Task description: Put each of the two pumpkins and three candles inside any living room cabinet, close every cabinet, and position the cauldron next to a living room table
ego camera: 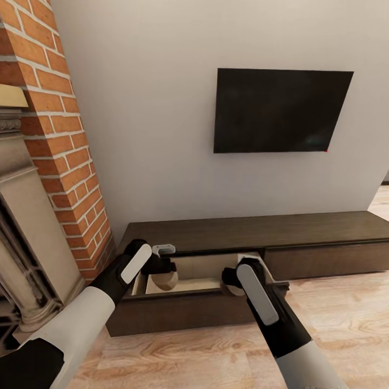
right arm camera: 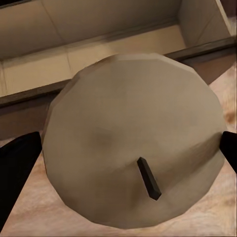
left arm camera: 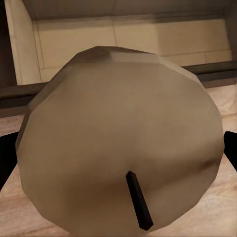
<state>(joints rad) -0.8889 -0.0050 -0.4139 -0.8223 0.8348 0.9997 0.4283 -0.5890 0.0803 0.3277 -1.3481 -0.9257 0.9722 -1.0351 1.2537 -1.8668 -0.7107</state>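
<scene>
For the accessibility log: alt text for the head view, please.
Both arms reach over the open drawer of a low dark TV console, each gripper, left and right, holding a tan candle. A black wall TV hangs above; a brick fireplace stands left.

My left claw (ego camera: 165, 268) hangs over the left end of the open drawer (ego camera: 194, 284), with a candle (ego camera: 164, 280) between its fingers; my right claw (ego camera: 233, 281) hangs over the drawer's right end, a second candle (ego camera: 234, 290) in its fingers; the drawer stands pulled out from the left half of the cabinet (ego camera: 302, 232), in front of me; the television (ego camera: 281, 111) is on the wall above the cabinet; the fireplace (ego camera: 32, 178) stands to its left.
</scene>
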